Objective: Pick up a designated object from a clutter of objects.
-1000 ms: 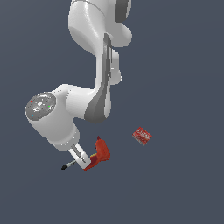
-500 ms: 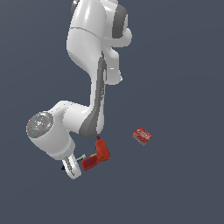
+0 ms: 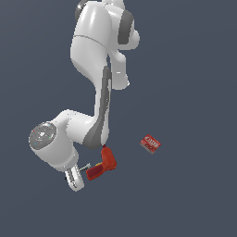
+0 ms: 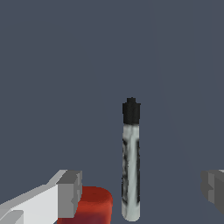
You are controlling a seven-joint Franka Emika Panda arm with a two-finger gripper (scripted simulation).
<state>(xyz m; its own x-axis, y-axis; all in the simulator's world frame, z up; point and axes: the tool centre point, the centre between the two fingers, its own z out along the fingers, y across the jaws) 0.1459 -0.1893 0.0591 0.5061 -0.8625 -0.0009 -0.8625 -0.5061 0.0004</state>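
The designated object is a thin silver-grey stick (image 4: 131,175) with a black tip (image 4: 131,110). In the wrist view it lies between my two spread fingers, one (image 4: 69,194) beside the drill and the other (image 4: 213,190) far across. My gripper (image 4: 142,192) is open and empty, above the stick. In the exterior view my gripper (image 3: 74,179) hangs low under the wrist, and only a short grey piece of the stick (image 3: 84,167) shows beside it. The red drill (image 3: 102,165) lies right next to the stick and also shows in the wrist view (image 4: 89,204).
A small flat red box (image 3: 150,143) lies apart, toward the exterior view's right of the drill. The arm's big white links (image 3: 60,141) hang over the drill and stick. The tiny blue piece is not in view.
My wrist and gripper have come down and shifted toward the exterior view's left over the stick. The arm now hides the stick's black end. Drill and box have not moved.
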